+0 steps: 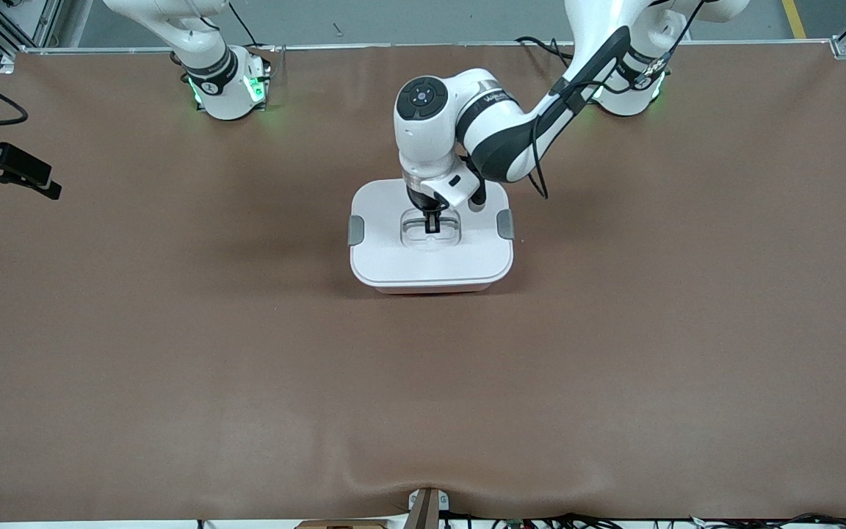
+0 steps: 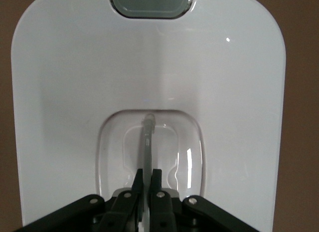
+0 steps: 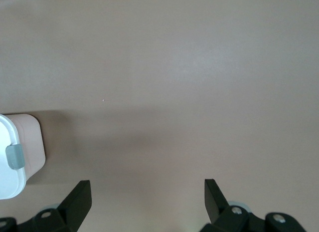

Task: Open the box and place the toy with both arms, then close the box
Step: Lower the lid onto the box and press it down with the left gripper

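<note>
The box (image 1: 430, 288) stands at the table's middle, its pink tub showing under the flat white lid (image 1: 393, 257), which lies on it. Grey clips (image 1: 356, 230) sit at the lid's two ends. My left gripper (image 1: 432, 224) stands over the lid's recessed centre, shut on the thin upright handle (image 2: 148, 134); in the left wrist view the gripper (image 2: 148, 174) has its fingers pinched on that handle. My right gripper (image 3: 144, 189) is open and empty over bare table toward the right arm's end; the box's corner (image 3: 31, 142) shows at that view's edge. The toy is out of view.
The brown table mat (image 1: 614, 353) has a raised edge rail (image 1: 423, 45) by the arm bases. A black cable (image 1: 540, 176) hangs from the left arm beside the box. A small bracket (image 1: 427, 507) sits at the table edge nearest the front camera.
</note>
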